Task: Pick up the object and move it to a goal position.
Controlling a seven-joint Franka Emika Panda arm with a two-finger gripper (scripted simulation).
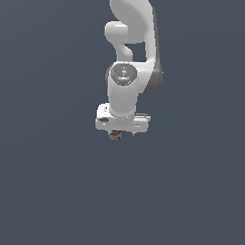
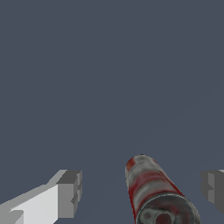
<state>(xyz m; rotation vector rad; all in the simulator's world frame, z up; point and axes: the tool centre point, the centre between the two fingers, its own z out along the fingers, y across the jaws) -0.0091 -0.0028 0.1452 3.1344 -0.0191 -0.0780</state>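
The object (image 2: 154, 194) is a small cylinder with grey, red and white bands and a dark top. In the wrist view it stands between my two grey fingertips, with a gap on each side, closer to one fingertip (image 2: 213, 189) than to the other (image 2: 70, 192). My gripper (image 2: 140, 191) is open around it and does not touch it. In the exterior view the white hand covers most of the object (image 1: 114, 135); only a small red and grey bit shows under the gripper (image 1: 122, 133).
A plain dark grey-blue floor (image 1: 47, 192) fills both views. The white arm (image 1: 130, 39) comes down from above in the exterior view. No goal marker shows.
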